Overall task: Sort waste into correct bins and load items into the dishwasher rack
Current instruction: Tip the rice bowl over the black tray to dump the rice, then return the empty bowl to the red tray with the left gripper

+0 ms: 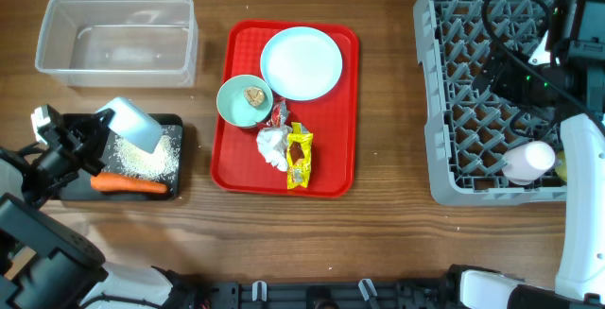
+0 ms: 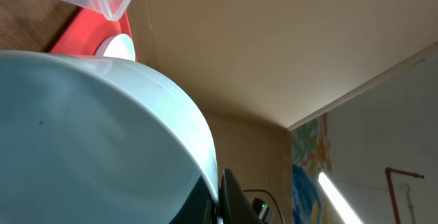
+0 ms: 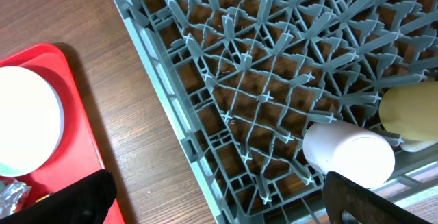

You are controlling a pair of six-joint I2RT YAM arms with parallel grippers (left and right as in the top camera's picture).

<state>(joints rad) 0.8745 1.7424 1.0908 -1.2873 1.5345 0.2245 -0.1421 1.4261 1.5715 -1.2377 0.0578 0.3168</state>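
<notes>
My left gripper point(image 1: 106, 125) is shut on the rim of a pale blue-green bowl point(image 1: 134, 123), held tilted over the black tray point(image 1: 178, 125). The bowl fills the lower left of the left wrist view point(image 2: 96, 135). White rice grains point(image 1: 146, 161) and an orange carrot point(image 1: 128, 184) lie in the black tray. The clear tub point(image 1: 113, 40) stands behind it. My right gripper point(image 3: 219, 207) is open over the grey dishwasher rack point(image 1: 454, 111). A pinkish-white cup point(image 3: 349, 152) and a yellow cup point(image 3: 410, 111) lie in the rack.
A red serving tray point(image 1: 227, 158) holds a pale blue plate point(image 1: 301, 61), a second bowl point(image 1: 232, 96) with a brown lump point(image 1: 253, 94), a red wrapper point(image 1: 279, 113), a yellow wrapper point(image 1: 300, 158) and a white tissue point(image 1: 271, 144).
</notes>
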